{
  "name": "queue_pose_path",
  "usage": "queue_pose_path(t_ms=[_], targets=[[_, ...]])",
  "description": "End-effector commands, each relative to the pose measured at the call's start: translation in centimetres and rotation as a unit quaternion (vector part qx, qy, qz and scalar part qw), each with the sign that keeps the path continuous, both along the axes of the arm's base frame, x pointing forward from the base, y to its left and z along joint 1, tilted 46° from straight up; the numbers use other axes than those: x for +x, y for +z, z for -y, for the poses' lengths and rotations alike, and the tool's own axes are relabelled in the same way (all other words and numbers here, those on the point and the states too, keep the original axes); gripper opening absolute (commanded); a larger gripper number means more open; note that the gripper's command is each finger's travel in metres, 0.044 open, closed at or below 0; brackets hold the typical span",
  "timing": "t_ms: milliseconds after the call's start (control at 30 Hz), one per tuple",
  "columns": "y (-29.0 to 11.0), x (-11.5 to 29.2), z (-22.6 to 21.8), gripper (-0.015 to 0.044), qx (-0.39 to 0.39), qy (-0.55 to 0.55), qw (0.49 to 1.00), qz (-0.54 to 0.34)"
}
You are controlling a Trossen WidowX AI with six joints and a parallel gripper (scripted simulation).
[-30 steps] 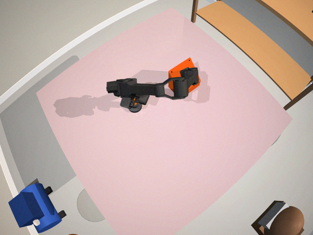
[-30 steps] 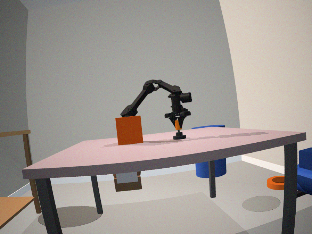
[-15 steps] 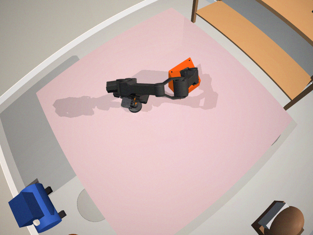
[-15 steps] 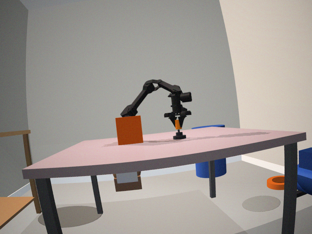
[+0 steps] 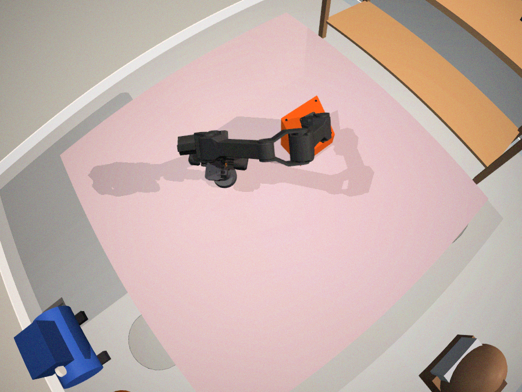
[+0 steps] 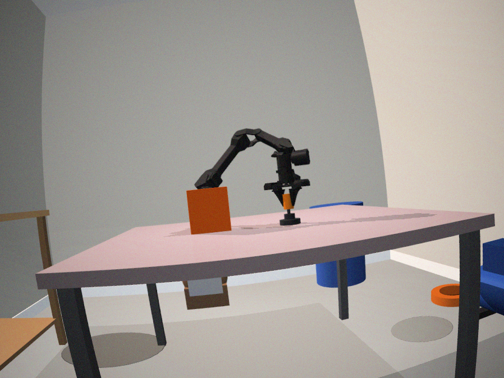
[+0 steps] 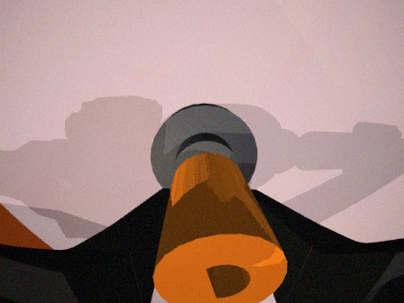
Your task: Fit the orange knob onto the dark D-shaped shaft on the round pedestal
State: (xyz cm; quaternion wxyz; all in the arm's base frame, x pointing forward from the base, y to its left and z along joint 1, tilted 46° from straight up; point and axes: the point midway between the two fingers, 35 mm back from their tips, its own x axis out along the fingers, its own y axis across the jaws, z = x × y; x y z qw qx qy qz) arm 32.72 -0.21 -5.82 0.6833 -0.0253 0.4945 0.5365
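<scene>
The orange knob (image 6: 287,201) (image 7: 216,212) is upright between the fingers of my gripper (image 6: 287,201) (image 7: 209,197), which is shut on it. The D-shaped hole in the knob's top shows in the wrist view, its flat side toward the left. The round dark pedestal (image 6: 290,222) (image 7: 203,118) (image 5: 225,182) stands on the table below the knob. A short length of the dark shaft (image 6: 288,211) shows between the knob's lower end and the pedestal's raised middle. The knob is not down on the pedestal. Whether the shaft's tip is inside the hole, and where its flat side faces, is hidden.
The arm's base stands on an orange block (image 5: 298,110) (image 6: 208,210) on the pink table (image 5: 270,253) (image 6: 134,248). The arm's shadows fall across the table around the pedestal. A wooden shelf (image 5: 421,79) stands beyond the table's edge.
</scene>
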Motion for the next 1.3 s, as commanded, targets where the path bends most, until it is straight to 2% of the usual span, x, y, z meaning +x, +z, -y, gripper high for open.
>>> queue_pose_path(t_ms=[0, 967, 1267], targets=[[-0.13, -0.04, -0.03, 0.0, 0.001, 0.003, 1.0, 0.003], [0.21, 0.05, 0.15, 0.0, 0.001, 0.003, 1.0, 0.003], [0.15, 0.0, 0.04, 0.0, 0.007, 0.076, 0.994, 0.077]])
